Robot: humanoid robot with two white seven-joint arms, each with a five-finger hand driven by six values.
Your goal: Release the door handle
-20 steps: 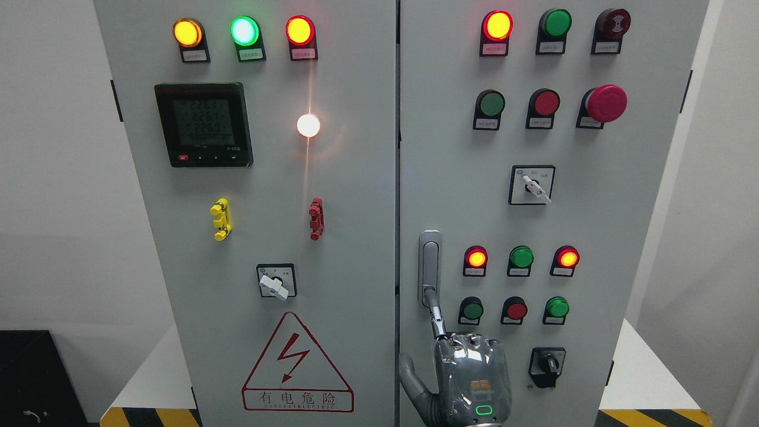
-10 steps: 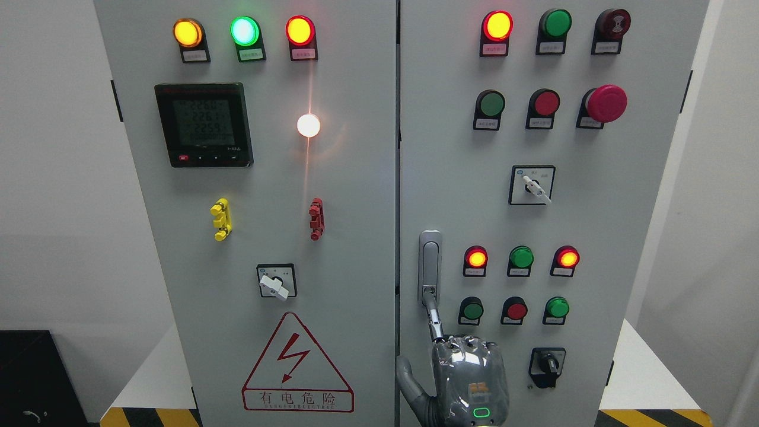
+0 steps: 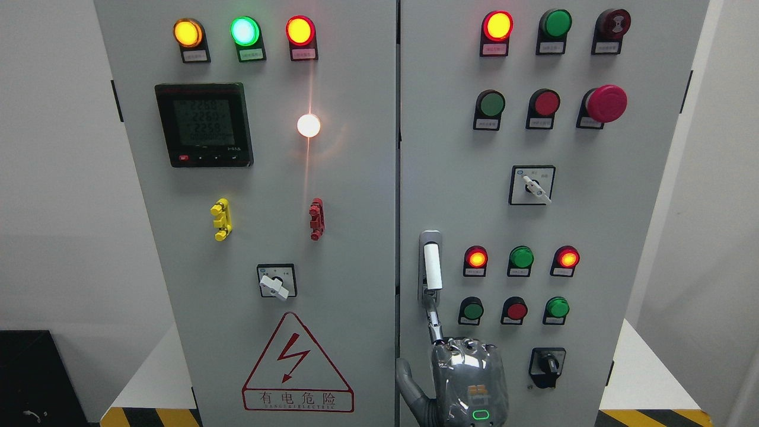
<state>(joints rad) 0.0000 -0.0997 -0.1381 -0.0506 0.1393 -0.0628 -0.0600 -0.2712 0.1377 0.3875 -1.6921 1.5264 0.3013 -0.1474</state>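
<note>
The silver door handle [image 3: 432, 267] sits at the left edge of the right cabinet door [image 3: 593, 237]. Its pale lever now stands out from the housing. My right hand [image 3: 467, 370] comes up from the bottom edge just below it, back towards the camera. Its index finger [image 3: 434, 323] points up, and the tip touches the lower end of the handle housing. The other fingers are curled at the knuckles and the thumb [image 3: 408, 382] hangs at the left. The hand holds nothing. My left hand is out of view.
Lit and unlit pilot lamps and push buttons [image 3: 521, 258] lie right of the handle, with a black rotary switch [image 3: 547, 366] beside the hand. A red mushroom stop button [image 3: 606, 103] sits higher up. The left door [image 3: 356, 178] carries a meter, switches and a warning triangle.
The handle's lever has sprung out of its housing; earlier it lay flush. My right hand has shifted slightly left and down, its index finger still at the handle's lower end.
</note>
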